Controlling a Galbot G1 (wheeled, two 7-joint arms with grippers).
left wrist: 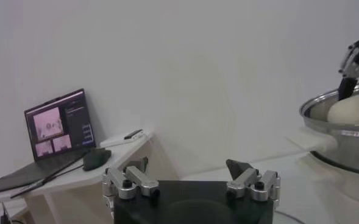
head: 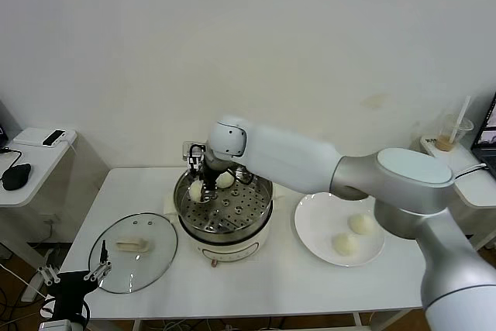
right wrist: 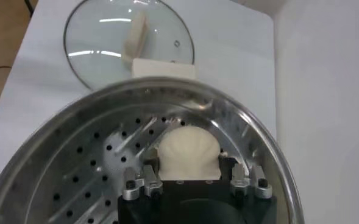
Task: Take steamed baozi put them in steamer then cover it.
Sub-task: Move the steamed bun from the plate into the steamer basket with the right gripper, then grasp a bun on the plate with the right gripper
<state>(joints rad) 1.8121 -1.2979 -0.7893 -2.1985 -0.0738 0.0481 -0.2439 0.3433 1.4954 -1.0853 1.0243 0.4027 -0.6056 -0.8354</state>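
The right hand [right wrist: 188, 178] is low inside the steamer [head: 225, 211], fingers clamped on a bun [right wrist: 188, 151] — a second bun [head: 225, 180] lies just beside it. Two buns [head: 353, 234] wait on the plate [head: 314, 226] (right arm's side). The left hand [left wrist: 191, 182] hangs apart, near the lid [head: 133, 252].

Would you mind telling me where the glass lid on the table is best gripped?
Grip the cream handle at the middle of the glass lid, coming straight down from above. The lid lies flat, handle up, and the handle is a raised bar that jaws could close across.
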